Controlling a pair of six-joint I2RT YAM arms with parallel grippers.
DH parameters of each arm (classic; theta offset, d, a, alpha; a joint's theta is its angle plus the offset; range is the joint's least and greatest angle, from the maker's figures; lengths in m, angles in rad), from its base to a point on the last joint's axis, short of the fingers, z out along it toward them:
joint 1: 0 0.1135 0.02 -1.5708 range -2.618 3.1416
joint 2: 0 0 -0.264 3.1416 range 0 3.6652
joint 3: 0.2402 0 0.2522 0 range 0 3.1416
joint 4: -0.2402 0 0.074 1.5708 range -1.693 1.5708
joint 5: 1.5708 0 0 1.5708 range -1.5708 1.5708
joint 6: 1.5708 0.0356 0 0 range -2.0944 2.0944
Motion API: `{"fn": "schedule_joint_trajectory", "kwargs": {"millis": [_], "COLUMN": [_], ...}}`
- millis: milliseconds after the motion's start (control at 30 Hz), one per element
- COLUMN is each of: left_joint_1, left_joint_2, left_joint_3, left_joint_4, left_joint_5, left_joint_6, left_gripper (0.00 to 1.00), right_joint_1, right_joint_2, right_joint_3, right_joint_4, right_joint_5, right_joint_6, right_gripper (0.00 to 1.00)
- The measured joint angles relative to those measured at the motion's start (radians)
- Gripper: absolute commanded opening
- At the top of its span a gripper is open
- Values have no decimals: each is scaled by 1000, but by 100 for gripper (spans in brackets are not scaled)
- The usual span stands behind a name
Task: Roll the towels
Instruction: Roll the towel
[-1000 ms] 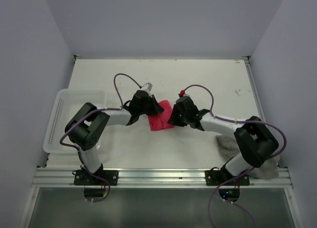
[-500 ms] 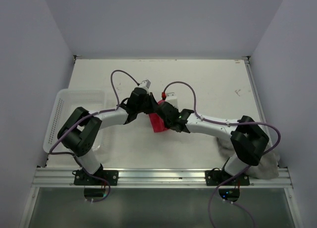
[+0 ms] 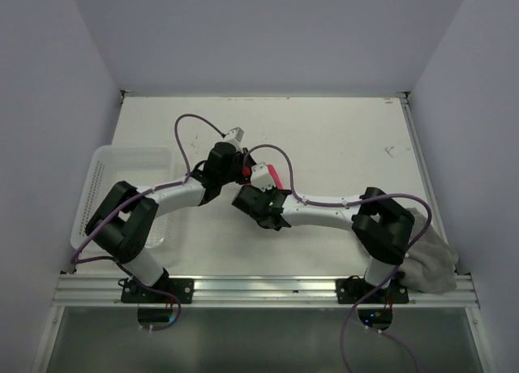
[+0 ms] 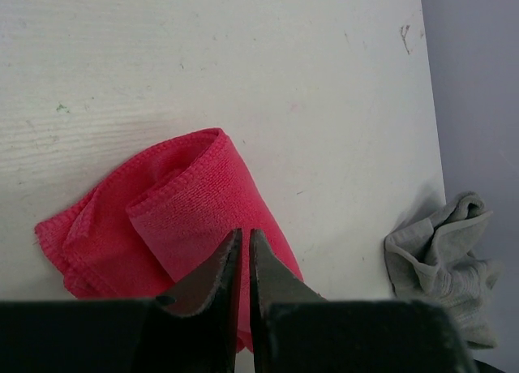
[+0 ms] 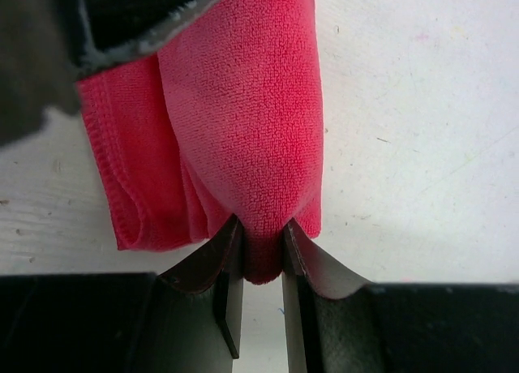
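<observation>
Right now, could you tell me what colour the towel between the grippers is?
The towel is bright pink-red, clearest in the right wrist view.

2 arms (image 3: 174, 193), white links w/ black joints, purple cables (image 3: 195, 126), black claw fingers (image 5: 212, 267)

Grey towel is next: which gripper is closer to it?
Right, slightly. The right gripper pinches the pink towel, far from the grey towel at the table's near right corner; the left gripper is on the pink towel's farther side.
</observation>
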Motion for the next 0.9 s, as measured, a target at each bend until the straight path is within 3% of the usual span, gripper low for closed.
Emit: {"fn": "schedule_joint_trajectory", "kwargs": {"millis": [467, 600, 767, 900], "left_joint_1": [-6, -7, -7, -7], "left_joint_2": [63, 69, 69, 69], "left_joint_3": [-100, -100, -100, -100], "left_joint_4": [118, 118, 96, 84], "left_joint_5": [37, 24, -7, -28], "left_joint_6": [-83, -76, -50, -34], "left_gripper": [10, 10, 10, 10], "right_joint_1": [18, 18, 17, 16], "right_joint_2": [23, 21, -6, -54], "right_joint_3": [2, -2, -2, -2], "right_joint_4": [10, 19, 21, 19], "right_joint_5": [10, 3, -26, -50], "right_joint_6": [1, 1, 2, 3], "right_gripper": [1, 11, 41, 55]}}
